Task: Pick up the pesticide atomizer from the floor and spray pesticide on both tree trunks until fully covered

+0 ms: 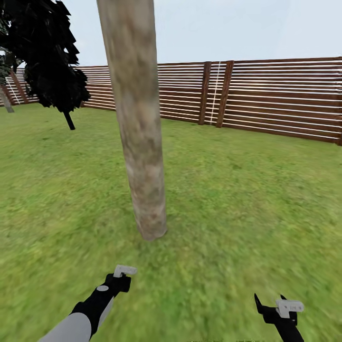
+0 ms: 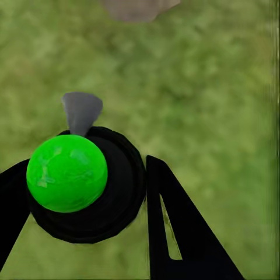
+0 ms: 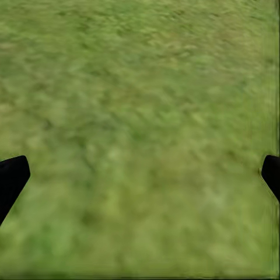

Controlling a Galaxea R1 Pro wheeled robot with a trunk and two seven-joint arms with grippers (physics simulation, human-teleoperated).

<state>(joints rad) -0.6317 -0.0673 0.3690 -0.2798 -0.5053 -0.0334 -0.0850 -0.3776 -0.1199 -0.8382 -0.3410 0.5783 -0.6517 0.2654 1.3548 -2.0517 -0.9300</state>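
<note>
The left gripper (image 2: 87, 198) has its jaws pinching the pesticide atomizer (image 2: 81, 181): in the left wrist view a bright green ball sits on a round black body, wedged between the two black fingers (image 2: 181, 233), with a small grey nozzle (image 2: 81, 111) poking out past the ball. From the head camera the left gripper (image 1: 124, 270) hangs low over the lawn (image 1: 247, 199), though the atomizer itself is hard to make out from that angle, hidden under the wrist as far as I can tell.

The right gripper (image 3: 140, 175) has its jaws spread wide, the two black fingertips (image 3: 11, 178) sitting at opposite edges of its wrist view with nothing but grass between them. In the head view the right gripper (image 1: 280, 308) is low at the robot's right side, well apart from the left one.

Just ahead of the left gripper stands the tree trunk (image 1: 137, 123), a thick mottled grey-brown column rising from the grass and leaning slightly. Its base shows as a grey patch in the left wrist view (image 2: 140, 9). Farther off to the left is a second tree (image 1: 47, 52) with dark jagged foliage. A brown slatted fence (image 1: 266, 95) closes the garden behind.
</note>
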